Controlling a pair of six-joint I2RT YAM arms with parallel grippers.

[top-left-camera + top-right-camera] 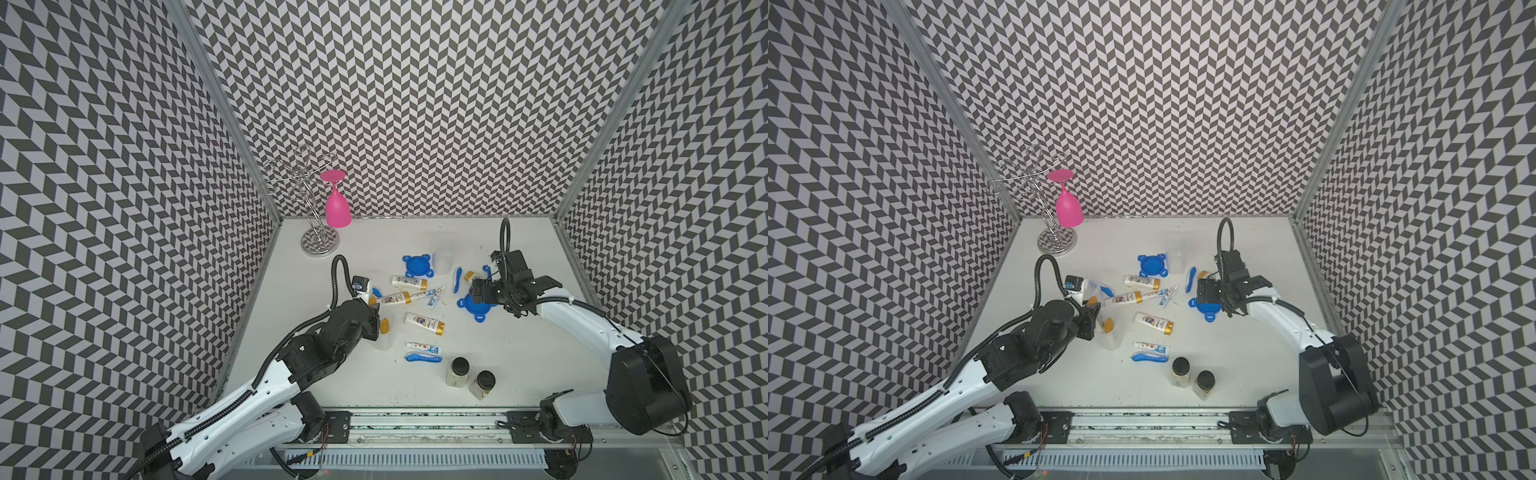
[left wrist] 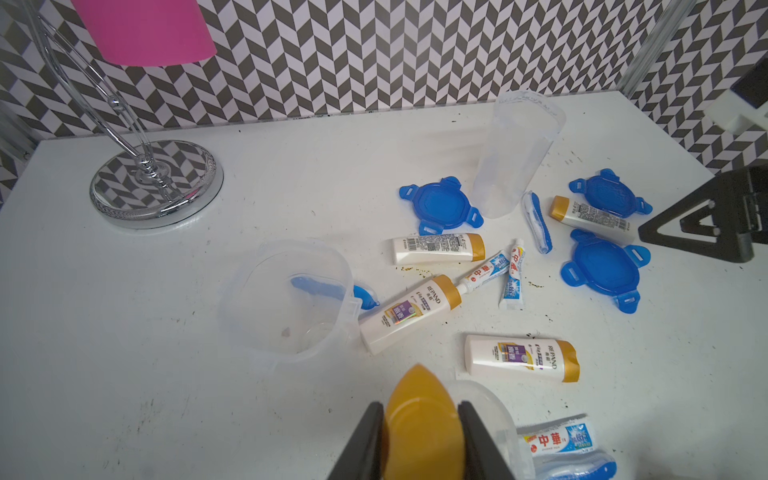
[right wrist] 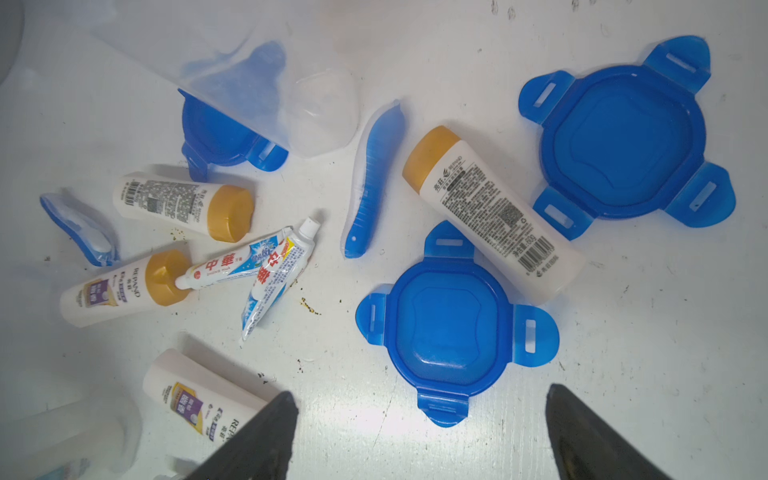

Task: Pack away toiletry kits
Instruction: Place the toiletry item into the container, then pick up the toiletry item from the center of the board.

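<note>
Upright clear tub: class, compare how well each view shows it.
In both top views the upright clear tub almost vanishes, pale against the white table; the left wrist view shows its walls plainly; the right wrist view shows it hazily, a blue lid tinting it.

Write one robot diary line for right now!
left hand: gripping gold-capped bottle at clear tub | right hand: open above blue lid
</note>
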